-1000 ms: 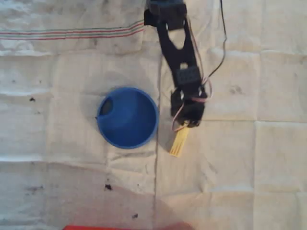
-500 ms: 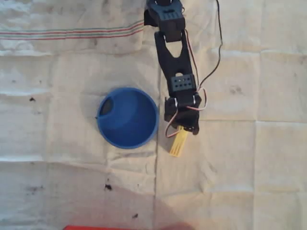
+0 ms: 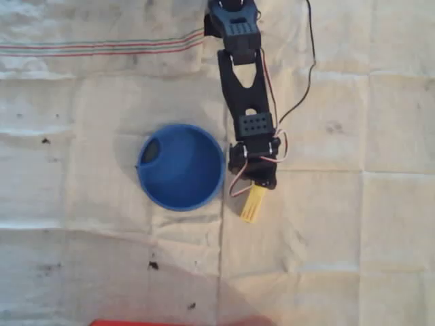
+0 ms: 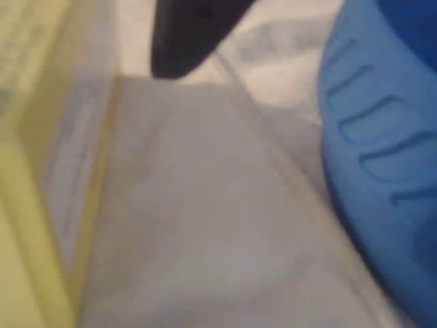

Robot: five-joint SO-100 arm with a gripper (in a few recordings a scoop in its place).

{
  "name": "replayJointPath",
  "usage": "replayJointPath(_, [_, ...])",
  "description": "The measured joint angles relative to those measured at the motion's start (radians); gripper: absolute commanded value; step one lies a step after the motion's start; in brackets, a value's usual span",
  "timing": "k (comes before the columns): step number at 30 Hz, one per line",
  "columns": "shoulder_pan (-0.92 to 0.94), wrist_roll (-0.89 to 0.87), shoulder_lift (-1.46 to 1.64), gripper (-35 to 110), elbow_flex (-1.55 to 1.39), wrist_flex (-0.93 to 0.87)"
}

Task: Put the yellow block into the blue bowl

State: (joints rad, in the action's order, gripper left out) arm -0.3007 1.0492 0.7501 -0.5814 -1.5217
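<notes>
Yellow block (image 3: 253, 204) lies flat on cloth-covered counter (image 3: 353, 231), just right of blue bowl (image 3: 181, 166) in overhead view, not touching it. Looks light, stiff, smooth-sided w/ grooves at one end; probably easy to pinch across narrow width near mid-length, could twist if taken at the tip. Claw (image 3: 257, 182) sits over block's upper end; black finger (image 4: 191, 34) beside block in wrist view. Claw is part open.
</notes>
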Motion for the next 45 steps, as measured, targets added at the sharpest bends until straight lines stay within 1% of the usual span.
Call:
replayJointPath(9, [-0.002,-0.002,-0.049,22,0.008,0.002])
replayJointPath(16, [-0.002,0.003,-0.049,22,0.008,0.101])
replayJointPath(21, [-0.002,0.003,-0.049,22,0.008,0.138])
replayJointPath(32, [-0.015,-0.002,-0.097,21,0.012,0.143])
replayJointPath(35, [-0.014,-0.002,-0.109,17,0.012,0.143])
replayJointPath(41, [-0.015,-0.002,-0.115,0,0.012,0.143])
replayJointPath(45, [-0.017,-0.002,-0.115,1,0.012,0.16])
